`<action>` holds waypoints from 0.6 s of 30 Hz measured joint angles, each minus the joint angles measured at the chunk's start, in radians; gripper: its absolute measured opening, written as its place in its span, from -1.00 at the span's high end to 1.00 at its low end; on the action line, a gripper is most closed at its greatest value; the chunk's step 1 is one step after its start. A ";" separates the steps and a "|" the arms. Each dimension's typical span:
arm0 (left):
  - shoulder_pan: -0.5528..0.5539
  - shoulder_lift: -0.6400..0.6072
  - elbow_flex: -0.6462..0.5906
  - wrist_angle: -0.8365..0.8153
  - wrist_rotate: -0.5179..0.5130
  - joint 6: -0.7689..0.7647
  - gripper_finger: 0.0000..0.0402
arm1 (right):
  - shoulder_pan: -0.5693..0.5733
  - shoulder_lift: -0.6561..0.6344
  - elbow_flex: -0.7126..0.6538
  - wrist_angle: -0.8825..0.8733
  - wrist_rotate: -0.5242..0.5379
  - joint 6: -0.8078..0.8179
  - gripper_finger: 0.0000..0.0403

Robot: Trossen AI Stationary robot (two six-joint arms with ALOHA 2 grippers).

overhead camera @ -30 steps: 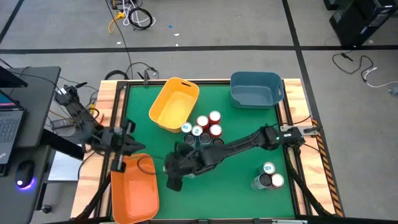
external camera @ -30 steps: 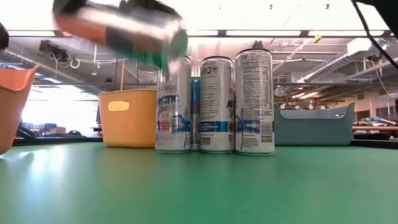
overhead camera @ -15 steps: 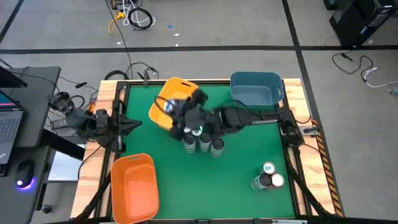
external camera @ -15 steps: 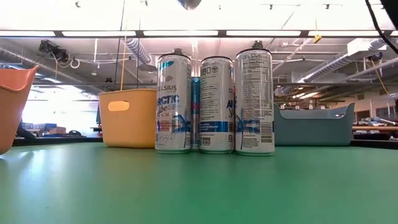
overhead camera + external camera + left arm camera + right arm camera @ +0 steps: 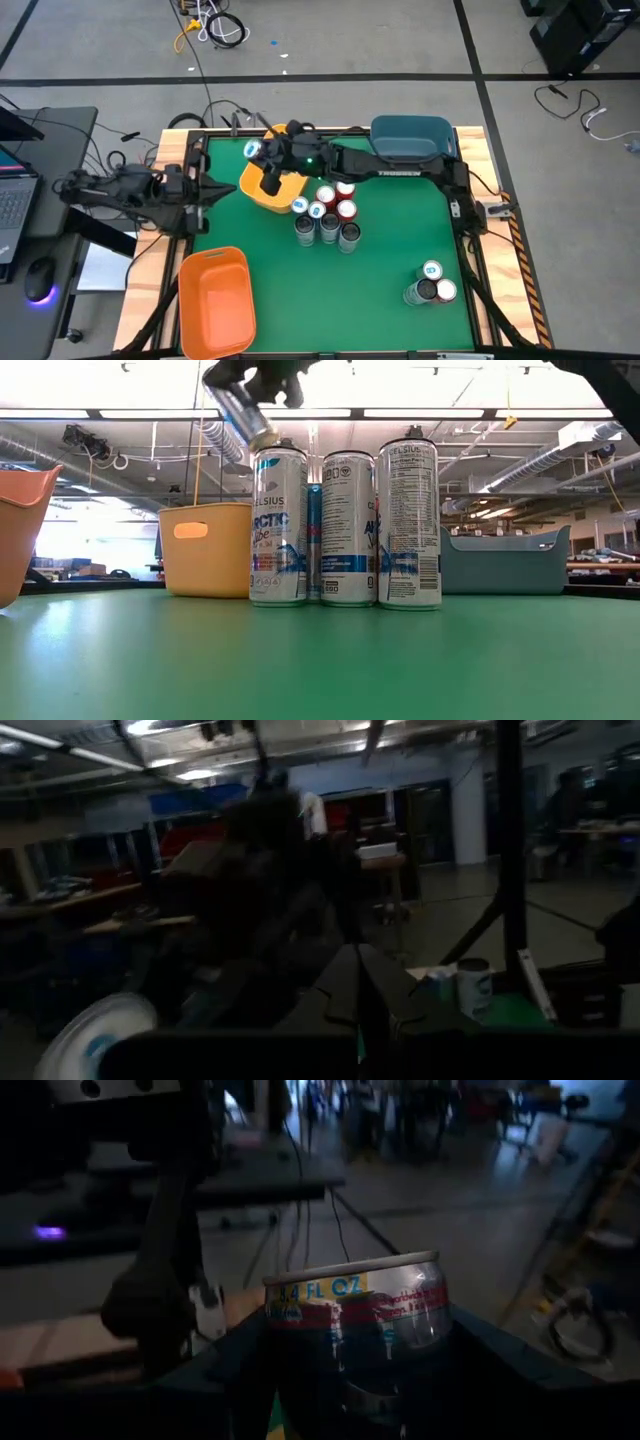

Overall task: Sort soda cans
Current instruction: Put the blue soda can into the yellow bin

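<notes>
My right gripper (image 5: 268,166) hangs over the far left of the yellow bin (image 5: 285,195), holding a silver soda can (image 5: 254,150) with a teal-marked top. In the low view that can (image 5: 243,410) slants high above the table. A group of several red, dark and silver cans (image 5: 326,214) stands upright on the green mat just right of the yellow bin. Three more cans (image 5: 431,284) stand near the right front. My left gripper (image 5: 218,188) waits shut and empty at the table's left edge, seen closed in its wrist view (image 5: 360,992). My right gripper pinches the can's round body (image 5: 280,1330) between its two fingers (image 5: 222,1380), one on each side, below the can's rim (image 5: 350,1268). The fingers reach in about level from the table's right and lie across the can. The can is lifted clear and tilted.
An orange bin (image 5: 213,300) sits at the near left and a blue bin (image 5: 410,145) at the far right corner. Bare green mat lies between the can groups and along the near edge. A desk with a laptop stands left of the table.
My right gripper has carried the can from beside the orange bin toward the far edge and upward, to above the yellow bin, turning from pointing downward to about level. My left gripper has moved from over the orange bin's far end toward the table's far edge, staying shut.
</notes>
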 joint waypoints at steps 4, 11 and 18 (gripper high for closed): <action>0.134 -0.001 0.000 0.007 0.163 -0.017 1.00 | -0.037 0.000 -0.151 0.318 -0.067 0.010 -0.14; 0.371 0.044 0.000 0.012 0.411 -0.049 1.00 | -0.055 0.000 -0.357 0.666 -0.082 0.029 -0.14; 0.595 0.141 -0.001 0.152 0.697 -0.163 1.00 | -0.004 -0.060 -0.373 0.626 -0.094 -0.010 -0.14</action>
